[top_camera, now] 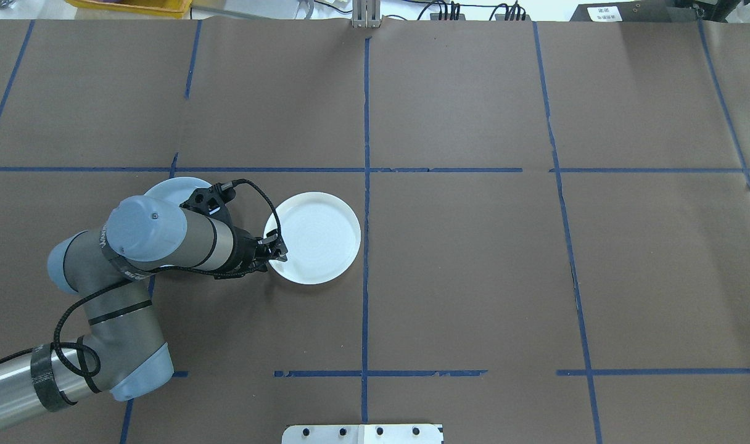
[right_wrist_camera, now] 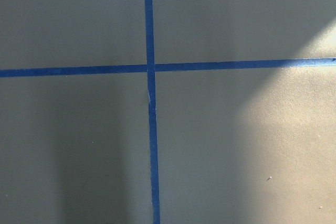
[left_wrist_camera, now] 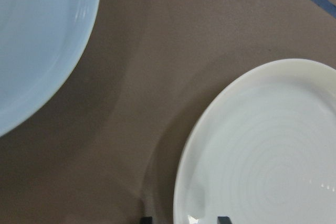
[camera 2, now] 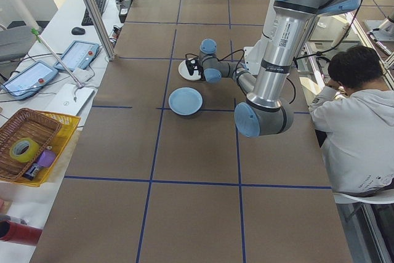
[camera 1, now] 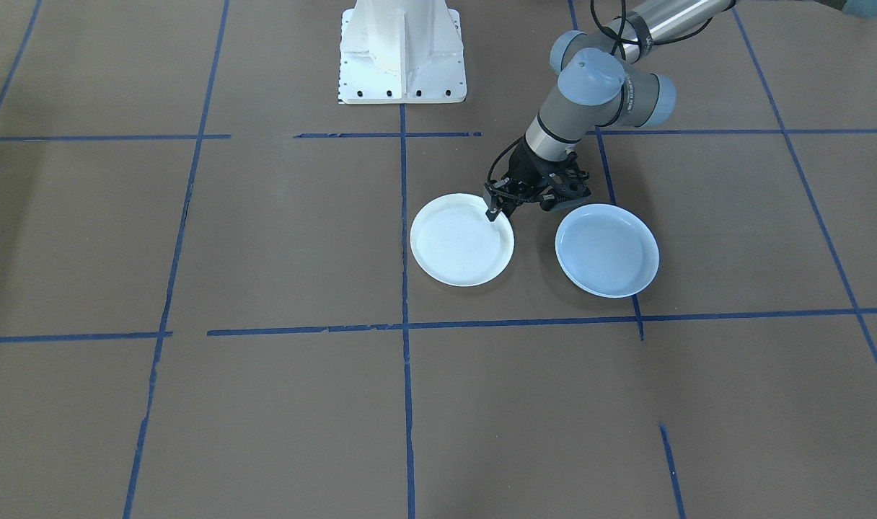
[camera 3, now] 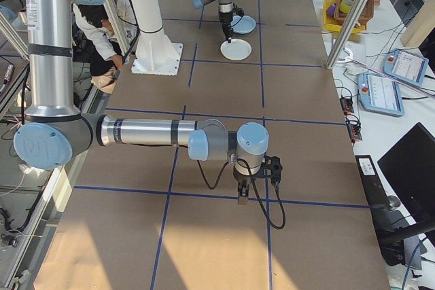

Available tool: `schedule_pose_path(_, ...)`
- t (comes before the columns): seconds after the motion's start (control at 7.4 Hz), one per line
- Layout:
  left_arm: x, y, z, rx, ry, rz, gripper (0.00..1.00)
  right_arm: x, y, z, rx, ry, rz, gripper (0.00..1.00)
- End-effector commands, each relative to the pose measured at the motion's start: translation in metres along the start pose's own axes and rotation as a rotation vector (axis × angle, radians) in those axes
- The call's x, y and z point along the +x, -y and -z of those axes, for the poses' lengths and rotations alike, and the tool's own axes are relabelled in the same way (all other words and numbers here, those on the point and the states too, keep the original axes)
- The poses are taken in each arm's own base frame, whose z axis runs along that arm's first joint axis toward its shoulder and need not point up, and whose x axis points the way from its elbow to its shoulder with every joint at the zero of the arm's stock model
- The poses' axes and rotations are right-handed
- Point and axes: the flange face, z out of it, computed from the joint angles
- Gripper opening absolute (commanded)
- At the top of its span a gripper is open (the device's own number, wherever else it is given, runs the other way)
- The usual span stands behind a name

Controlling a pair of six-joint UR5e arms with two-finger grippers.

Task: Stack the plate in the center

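Note:
The glossy pale-blue plate (camera 1: 606, 250) (left_wrist_camera: 37, 40) lies flat on the table, partly hidden under my left arm in the overhead view (top_camera: 171, 187). Beside it, with a gap of bare table between, lies a white plate with concentric rings (camera 1: 461, 241) (top_camera: 316, 237) (left_wrist_camera: 262, 156). My left gripper (camera 1: 498, 209) (top_camera: 279, 250) (left_wrist_camera: 184, 220) is low at the white plate's near rim, open, its fingertips either side of the rim. My right gripper (camera 3: 242, 195) hangs far off over a blue tape cross; whether it is open or shut, I cannot tell.
Brown paper with blue tape grid lines (camera 1: 404, 324) covers the table. The white robot base (camera 1: 402, 54) stands at the robot's edge. A person (camera 2: 360, 127) sits beside the table. A basket with tape rolls (camera 2: 31, 140) and tablets (camera 2: 77, 55) lie on the side bench.

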Motion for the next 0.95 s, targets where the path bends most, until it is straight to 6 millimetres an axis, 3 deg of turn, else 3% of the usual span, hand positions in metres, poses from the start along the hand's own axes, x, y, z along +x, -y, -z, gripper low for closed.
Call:
schedule_pose_path(0.0, 0.001, 0.0, 0.002, -0.001, -0.006, -0.003, 0.0, 0.0, 0.0, 0.0, 0.0, 0.0, 0.0, 1.0)
schedule_pose_path(0.27, 0.005, -0.004, 0.019, -0.044, -0.028, -0.075, 0.0, 0.001, 0.0, 0.0, 0.001, -0.001, -0.001, 1.0)
schedule_pose_path(0.54, 0.003, 0.025, 0.091, -0.066, -0.103, -0.168, 0.0, 0.0, 0.0, 0.0, 0.0, 0.0, 0.0, 1.0)
schedule_pose_path(0.81, -0.043, 0.08, 0.15, -0.083, -0.103, -0.276, 0.0, 0.0, 0.0, 0.0, 0.0, -0.001, 0.002, 1.0)
